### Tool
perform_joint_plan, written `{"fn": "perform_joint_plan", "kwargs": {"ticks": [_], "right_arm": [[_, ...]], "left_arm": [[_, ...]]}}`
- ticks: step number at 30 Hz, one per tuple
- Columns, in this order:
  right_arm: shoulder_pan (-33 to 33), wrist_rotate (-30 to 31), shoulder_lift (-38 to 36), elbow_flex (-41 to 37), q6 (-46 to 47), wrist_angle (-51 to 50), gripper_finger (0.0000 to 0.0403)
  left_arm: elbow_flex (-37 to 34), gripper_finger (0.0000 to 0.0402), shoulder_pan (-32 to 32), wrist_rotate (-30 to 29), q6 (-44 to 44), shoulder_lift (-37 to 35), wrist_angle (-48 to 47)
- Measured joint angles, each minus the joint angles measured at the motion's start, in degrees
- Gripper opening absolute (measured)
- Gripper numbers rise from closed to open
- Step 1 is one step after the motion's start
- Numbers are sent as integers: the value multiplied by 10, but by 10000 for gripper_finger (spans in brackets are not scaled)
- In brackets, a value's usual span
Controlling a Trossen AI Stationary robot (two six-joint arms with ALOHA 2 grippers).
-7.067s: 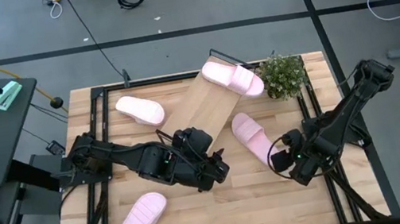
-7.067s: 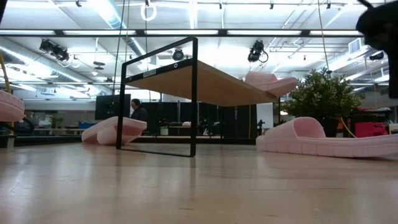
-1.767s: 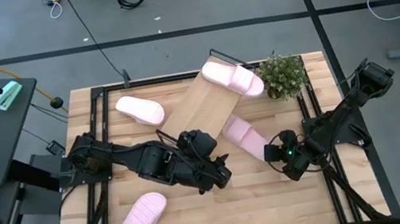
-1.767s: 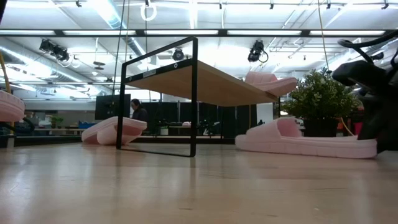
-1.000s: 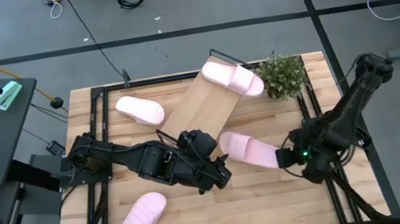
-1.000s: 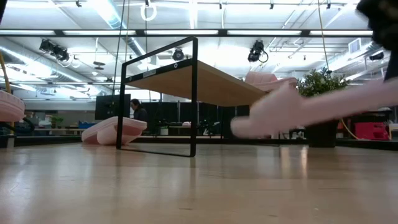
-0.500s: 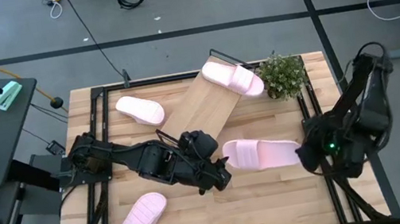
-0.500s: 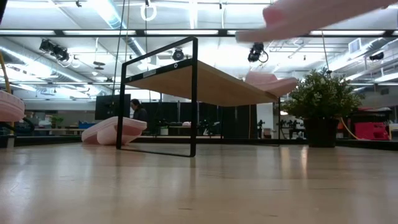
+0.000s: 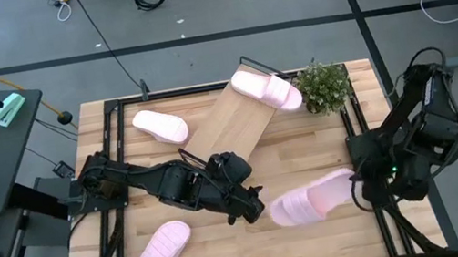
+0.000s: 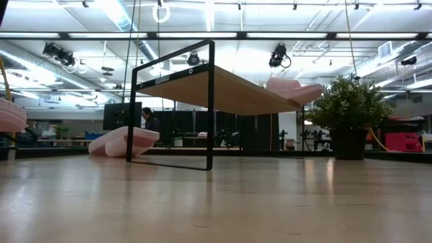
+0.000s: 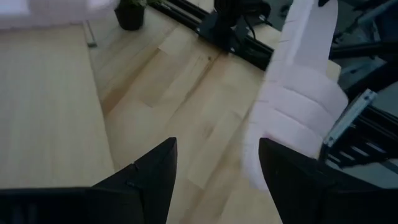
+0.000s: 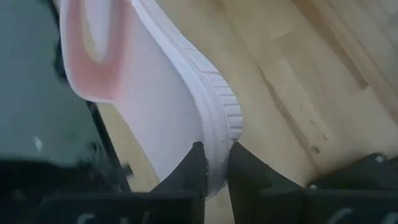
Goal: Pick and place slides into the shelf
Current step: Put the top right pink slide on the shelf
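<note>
My right gripper (image 9: 355,184) is shut on a pale pink slide (image 9: 312,200), held in the air over the table's near right part. It also shows in the left wrist view as the slide (image 11: 298,106). My left gripper (image 9: 252,206) stands open just left of it, touching nothing. The shelf (image 9: 228,124) stands at the far middle, with a second slide (image 9: 266,88) lying on its board's far right end. A third slide (image 9: 159,126) lies on the table at the far left. Another slide (image 9: 158,253) lies near the front left. My right gripper pinches the sole's rim (image 12: 216,144) between its two fingers, at the end away from the strap. The fingers slant down from the table's right side. The slide is lifted clear and reaches out from the fingers toward the table's left, its strap end (image 9: 293,211) free.
A potted plant (image 9: 324,86) stands at the far right beside the shelf. Black rails (image 9: 364,139) run along the table's sides. Bare tabletop (image 9: 322,247) lies under and in front of the held slide.
My right gripper has risen and drawn slightly toward the table's right side, rolling as it went. The slide has come off the table, lifted clear and out of the low view. Its free end has swung from the far left round toward the near left.
</note>
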Motion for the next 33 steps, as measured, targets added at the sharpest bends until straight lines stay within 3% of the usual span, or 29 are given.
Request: {"fn": "perform_joint_plan", "kwargs": {"ticks": [9,23,28,33], "right_arm": [[-51,-9,35,32,-183,-1,43],[-210,-2,101,240,-534,2,43],[-272,-3,93,252,-642,0,43],[-320,1,95,251,-755,0,43]], "left_arm": [[0,231,17,78,1,0,0],[0,231,39,135,5,0,-1],[3,231,46,192,22,-3,-23],[3,231,57,208,19,-33,-103]]}}
